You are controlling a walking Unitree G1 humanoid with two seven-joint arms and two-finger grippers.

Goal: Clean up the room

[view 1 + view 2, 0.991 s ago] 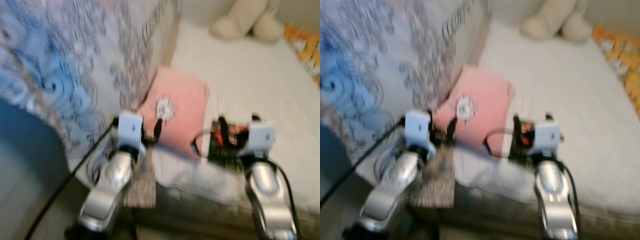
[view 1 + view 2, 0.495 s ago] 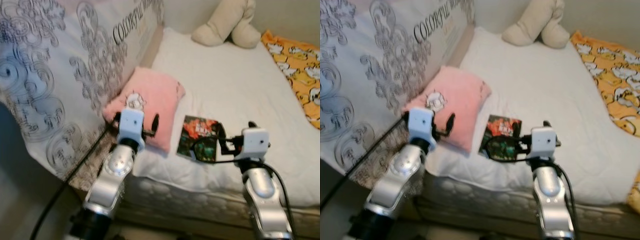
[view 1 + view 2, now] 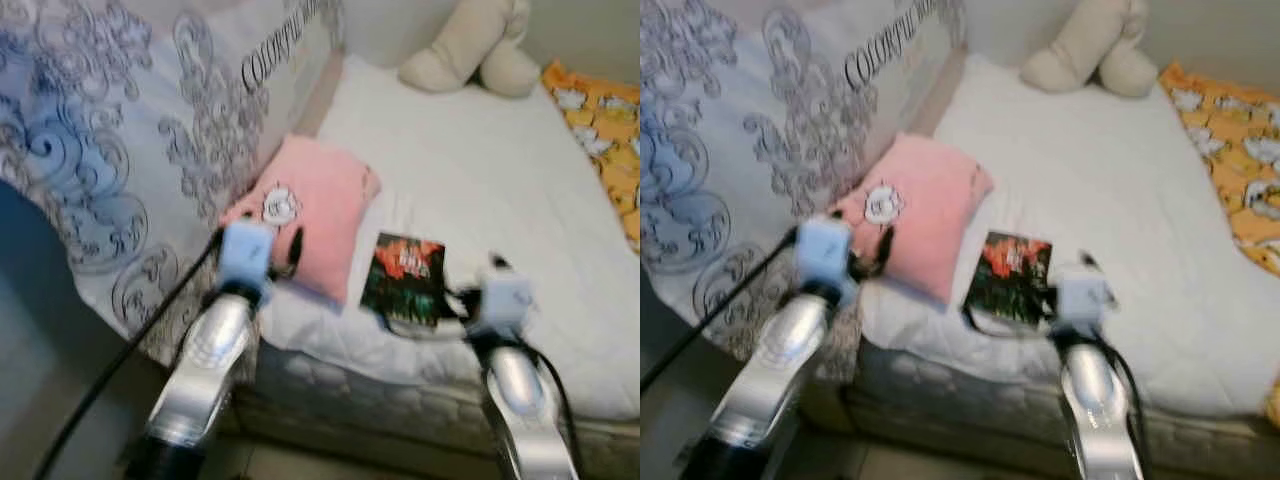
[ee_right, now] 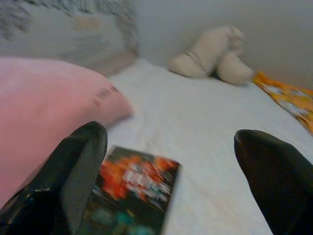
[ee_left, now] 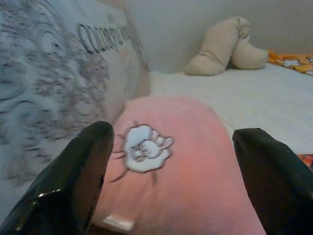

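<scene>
In the left eye view, a pink pillow [image 3: 318, 215] is seen at the bed's [image 3: 480, 170] near edge with a dark book [image 3: 403, 278] just beside it at 3 o'clock, and a beige plush toy [image 3: 470, 50] lies at 1 o'clock, well apart. In the left wrist view, the left gripper [image 5: 173, 171] is held with fingers [image 5: 80, 176] spread wide, the pillow between them. In the right wrist view, the right gripper [image 4: 171, 181] is likewise spread, the book lying near its fingers [image 4: 68, 171].
</scene>
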